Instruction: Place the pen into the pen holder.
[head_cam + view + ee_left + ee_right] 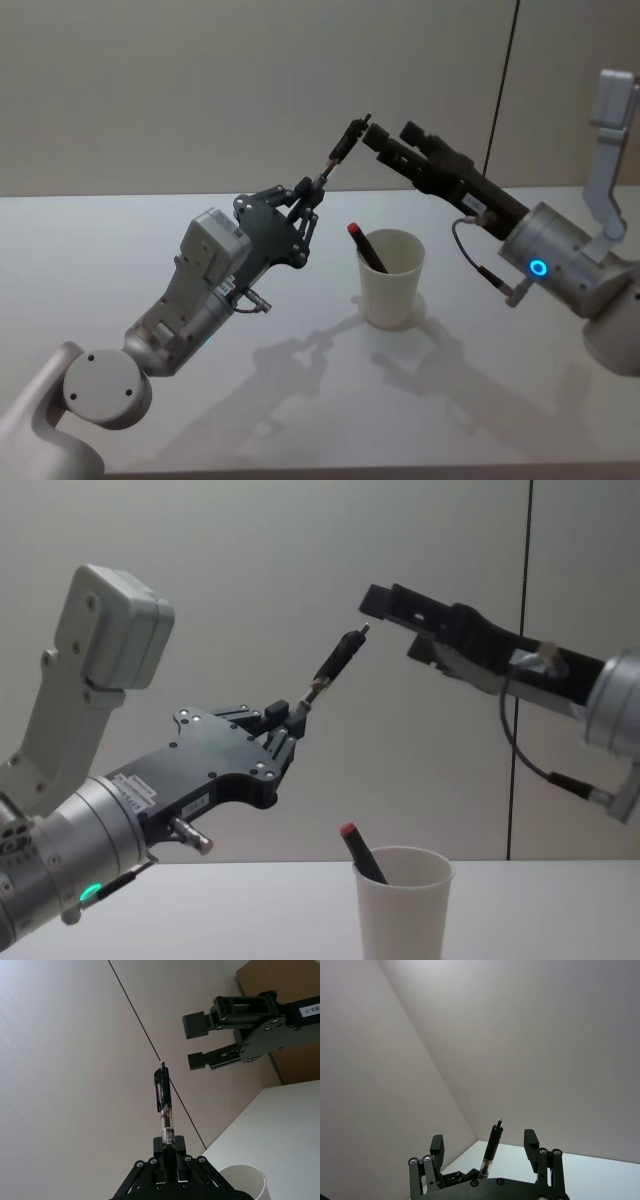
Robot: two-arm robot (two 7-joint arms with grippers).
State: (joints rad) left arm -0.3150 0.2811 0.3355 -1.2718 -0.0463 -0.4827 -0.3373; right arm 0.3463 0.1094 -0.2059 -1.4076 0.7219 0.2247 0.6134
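Note:
My left gripper (308, 195) is shut on the lower end of a black pen (340, 152), which it holds in the air, slanting up toward the right. The pen's top end is still a little short of my right gripper (375, 138), which is open. In the right wrist view the pen (491, 1147) appears between the spread fingers of the right gripper (484, 1142), clear of both pads. The pen holder (390, 285), a white paper cup, stands upright on the table below the two grippers. A dark pen with a red end (366, 247) leans inside it.
The white table (300, 400) stretches around the cup, with a plain wall behind it. Both arms hang over the table's middle, the left arm's body low on the near left and the right arm's on the right.

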